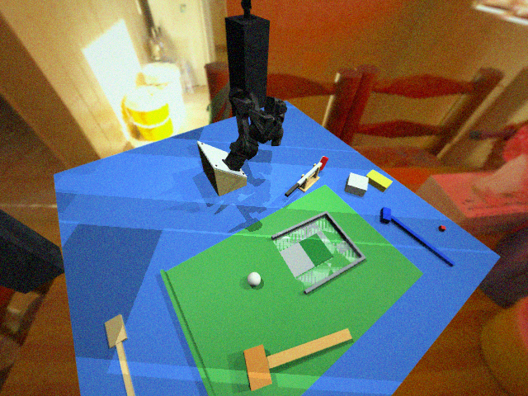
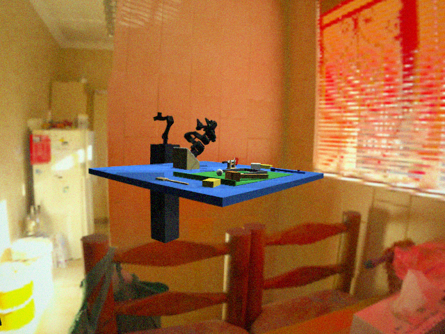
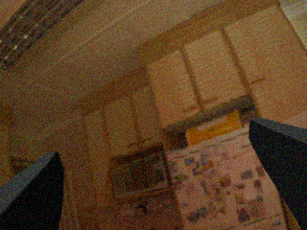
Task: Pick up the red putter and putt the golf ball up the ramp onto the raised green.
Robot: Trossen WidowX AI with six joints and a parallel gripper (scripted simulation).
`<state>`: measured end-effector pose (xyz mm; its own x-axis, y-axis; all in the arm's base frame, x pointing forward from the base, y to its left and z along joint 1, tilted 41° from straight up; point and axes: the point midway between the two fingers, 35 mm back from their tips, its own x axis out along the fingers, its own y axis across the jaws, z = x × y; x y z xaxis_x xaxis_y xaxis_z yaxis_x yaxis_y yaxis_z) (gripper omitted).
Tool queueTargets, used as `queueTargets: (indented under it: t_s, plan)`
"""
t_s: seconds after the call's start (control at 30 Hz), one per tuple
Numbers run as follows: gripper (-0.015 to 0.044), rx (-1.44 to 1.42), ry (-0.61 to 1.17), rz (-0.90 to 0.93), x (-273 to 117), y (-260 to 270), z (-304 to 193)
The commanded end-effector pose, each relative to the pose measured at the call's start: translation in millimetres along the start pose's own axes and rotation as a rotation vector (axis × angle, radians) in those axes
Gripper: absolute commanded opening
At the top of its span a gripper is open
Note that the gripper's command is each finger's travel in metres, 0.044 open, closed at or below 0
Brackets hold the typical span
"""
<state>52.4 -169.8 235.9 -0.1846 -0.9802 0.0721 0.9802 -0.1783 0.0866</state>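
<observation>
The red putter lies propped on a small tan stand at the far edge of the green mat, its red head raised at one end, a white middle section and a dark grip at the low end. It sits well apart from the gripper, off to the side and lower, on the blue table. The gripper is held up in the air above the arm's wedge-shaped base; its fingers stand wide apart with nothing between them, and the wrist view shows only the room's cabinets past the two dark fingertips. The white golf ball rests on the mat, farther from the gripper than the putter. Beside it is the grey-framed raised green with its grey ramp facing the ball. A blue putter, a white block and a yellow block lie beyond the red putter; two wooden mallets lie at the near edge.
</observation>
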Motion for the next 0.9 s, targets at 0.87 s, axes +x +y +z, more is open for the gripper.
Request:
queueTargets:
  t_s: [0.87]
  plan:
    - [0.0440,-1.827,-0.433,1.759,-117.2,193.9,-133.0]
